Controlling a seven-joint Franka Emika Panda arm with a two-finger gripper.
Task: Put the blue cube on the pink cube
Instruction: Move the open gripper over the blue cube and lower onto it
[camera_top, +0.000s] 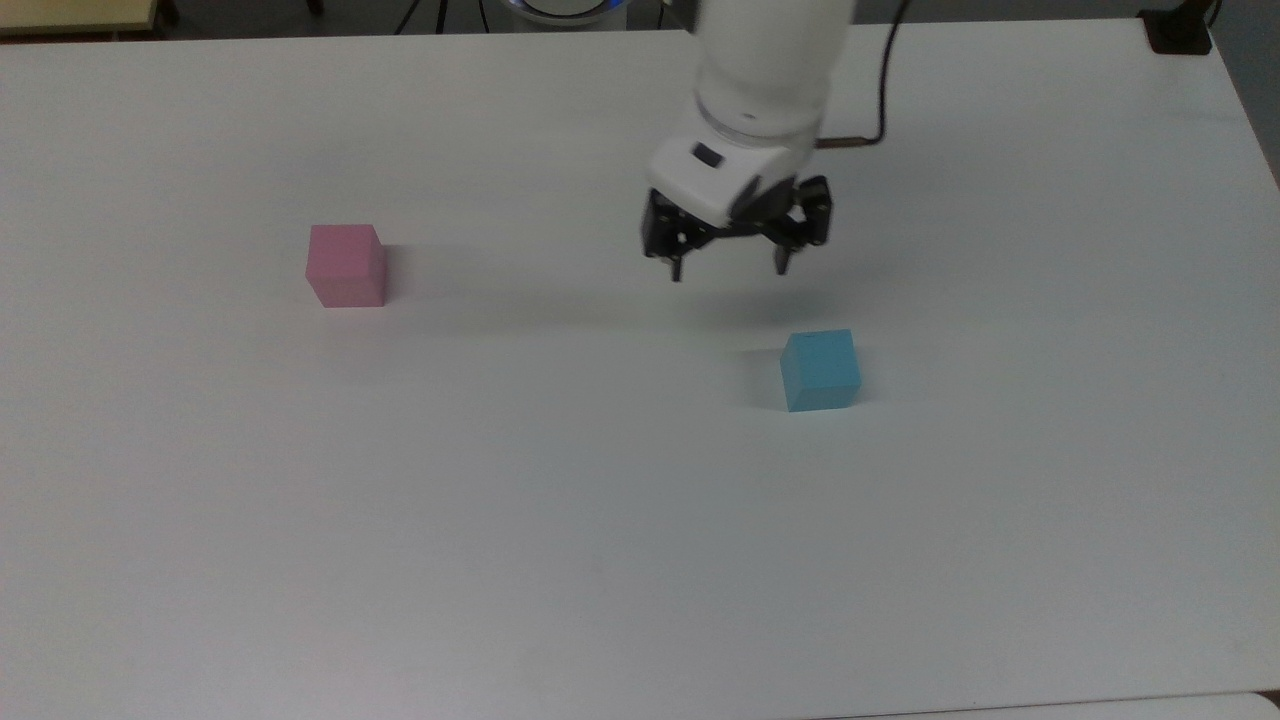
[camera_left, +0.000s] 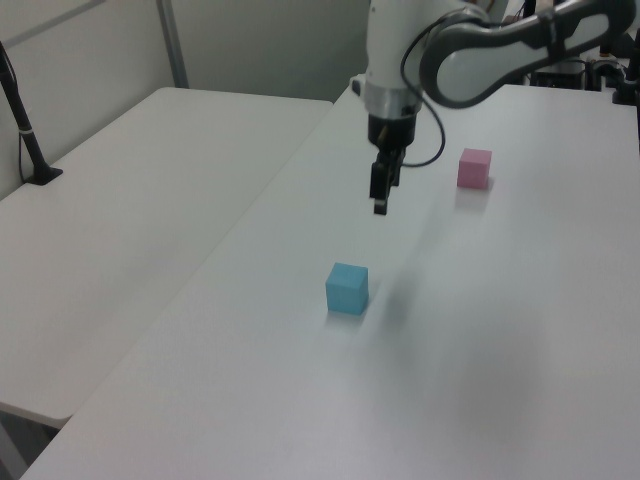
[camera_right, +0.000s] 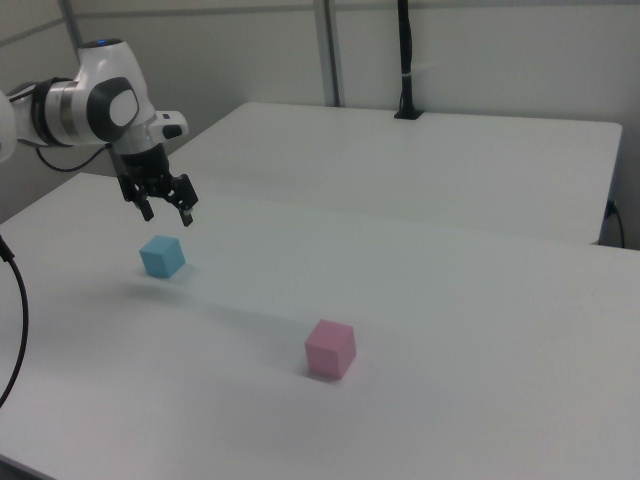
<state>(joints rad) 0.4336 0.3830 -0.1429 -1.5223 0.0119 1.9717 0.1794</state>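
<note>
While upright, the blue cube (camera_top: 820, 370) sits square.

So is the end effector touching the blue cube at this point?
Apart. In the top view, bare table shows between the open end effector and the blue cube. The left view shows the fingertips hanging clear of the cube too.

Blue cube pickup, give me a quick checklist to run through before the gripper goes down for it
1. Gripper open, nothing between its fingers: ok.
2. Blue cube flat on the table, nothing on it or against it: ok.
3. Gripper directly over the blue cube: not ok; in the top view it hangs above and to the top view's left of it.
4. Fingers lined up with two opposite cube faces: cannot tell.
5. Pink cube top bare, ready to take the stack: ok.
6. Pink cube well apart from the descent path: ok.
</note>
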